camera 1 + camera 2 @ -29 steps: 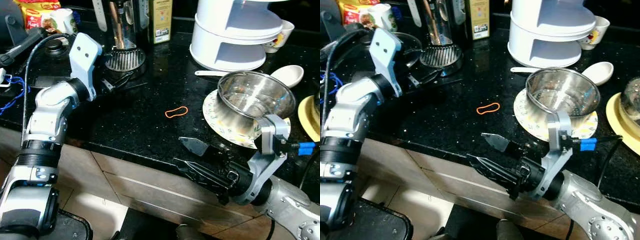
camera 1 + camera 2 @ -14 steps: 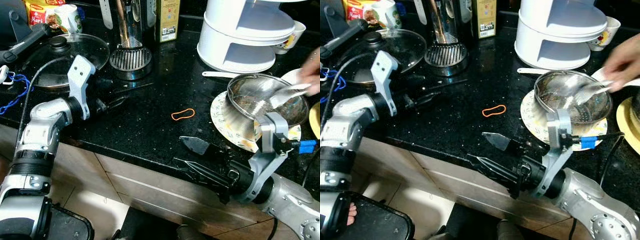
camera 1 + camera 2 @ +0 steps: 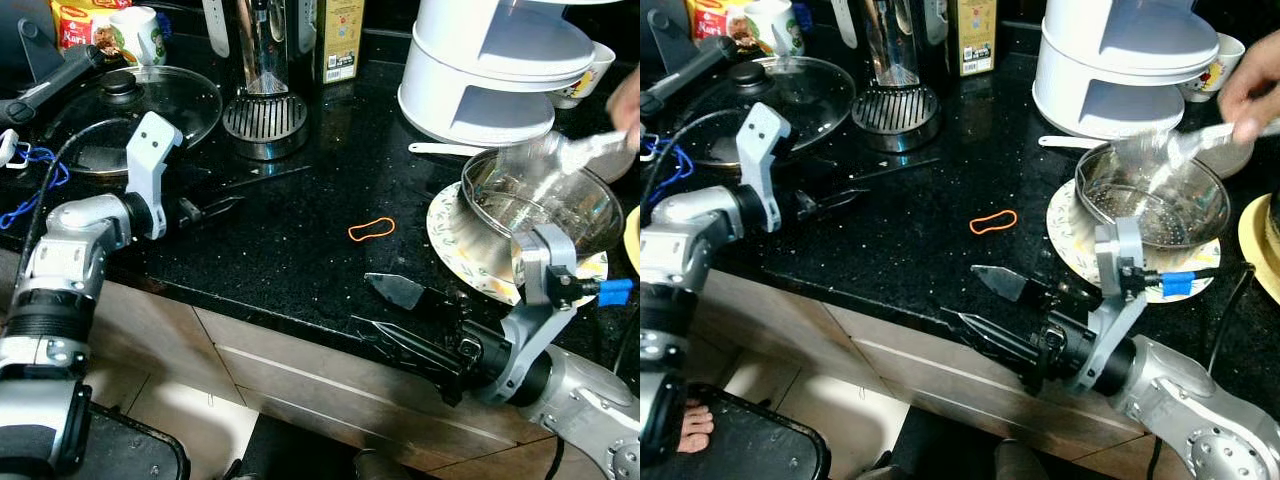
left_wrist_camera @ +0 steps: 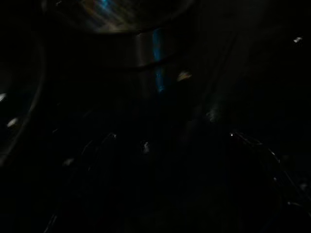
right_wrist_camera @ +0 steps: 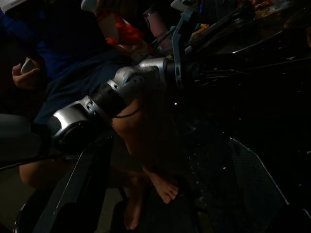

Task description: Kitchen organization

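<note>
A steel bowl [image 3: 540, 200] sits on a patterned plate [image 3: 450, 240] at the right of the black counter [image 3: 300, 260]. Above the bowl, a person's hand [image 3: 1250, 90] holds a blurred utensil. An orange rubber band [image 3: 371, 229] lies mid-counter. My right gripper [image 3: 385, 312] is open and empty, hovering at the counter's front edge, left of the plate. My left gripper [image 3: 232, 202] reaches low over the counter's left part, in front of a round metal stand [image 3: 263, 115]. The left wrist view is nearly black.
A glass lid [image 3: 130, 100] sits back left, a white stacked container [image 3: 490, 70] back right, and an oil bottle [image 3: 340, 40] and a mug [image 3: 135, 35] behind. A white spoon [image 3: 440, 150] lies near the bowl. The right wrist view shows a person's bare feet [image 5: 160, 187] on the floor.
A person's hand has come in from the right and lifted a utensil over the bowl. My left gripper pulled back from the metal stand toward the left. The right arm is still.
</note>
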Motion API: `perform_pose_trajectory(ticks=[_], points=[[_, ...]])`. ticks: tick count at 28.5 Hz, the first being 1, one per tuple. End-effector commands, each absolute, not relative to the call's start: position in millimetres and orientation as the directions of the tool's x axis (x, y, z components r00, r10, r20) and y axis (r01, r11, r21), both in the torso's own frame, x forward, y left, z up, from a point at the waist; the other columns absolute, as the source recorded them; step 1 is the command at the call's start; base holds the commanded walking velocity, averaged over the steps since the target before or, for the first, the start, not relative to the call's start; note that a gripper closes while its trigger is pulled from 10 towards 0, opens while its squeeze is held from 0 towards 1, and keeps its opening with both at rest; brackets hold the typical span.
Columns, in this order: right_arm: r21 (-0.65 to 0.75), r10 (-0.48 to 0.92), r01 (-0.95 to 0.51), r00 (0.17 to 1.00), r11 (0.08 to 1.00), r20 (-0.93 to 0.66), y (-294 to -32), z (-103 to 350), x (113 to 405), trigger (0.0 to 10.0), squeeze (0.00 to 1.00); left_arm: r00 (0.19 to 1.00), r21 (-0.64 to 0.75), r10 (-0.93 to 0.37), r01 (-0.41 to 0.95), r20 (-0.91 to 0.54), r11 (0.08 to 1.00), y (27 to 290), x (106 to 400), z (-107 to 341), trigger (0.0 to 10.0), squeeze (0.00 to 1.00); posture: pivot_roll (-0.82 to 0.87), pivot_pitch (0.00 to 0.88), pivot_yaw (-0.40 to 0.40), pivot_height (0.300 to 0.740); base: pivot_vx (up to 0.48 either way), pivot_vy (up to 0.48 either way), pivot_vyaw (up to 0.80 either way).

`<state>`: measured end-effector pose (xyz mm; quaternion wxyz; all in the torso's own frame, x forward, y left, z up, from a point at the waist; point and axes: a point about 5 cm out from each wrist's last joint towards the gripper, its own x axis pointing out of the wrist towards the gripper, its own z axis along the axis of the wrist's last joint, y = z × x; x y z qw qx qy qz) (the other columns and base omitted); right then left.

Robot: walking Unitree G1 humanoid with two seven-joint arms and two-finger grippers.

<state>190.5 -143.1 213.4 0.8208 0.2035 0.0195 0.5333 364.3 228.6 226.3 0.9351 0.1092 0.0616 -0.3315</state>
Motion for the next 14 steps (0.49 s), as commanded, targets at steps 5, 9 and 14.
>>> perform_pose_trajectory(ticks=[5,9,14], points=[[0.346,0.877,-0.859,0.451,0.377,0.166,-142.8,212.3,194.1,10.0,0.0,0.754,0.191,-0.581,0.647,-0.306,0.738,236.7,368.4,226.4,10.0,0.0,-0.09,0.141,0.009,0.74,0.0,0.0,0.0],[0.344,0.869,-0.852,0.467,0.394,0.161,-143.6,212.0,195.3,10.0,0.0,0.739,0.237,-0.609,0.672,-0.289,0.702,230.1,371.2,235.2,10.0,0.0,-0.09,0.138,0.011,0.74,0.0,0.0,0.0],[0.341,0.859,-0.842,0.488,0.417,0.154,-145.0,212.5,197.8,10.0,0.0,0.706,0.268,-0.658,0.709,-0.263,0.653,212.7,377.8,248.2,10.0,0.0,-0.1,0.136,0.009,0.74,0.0,0.0,0.0]])
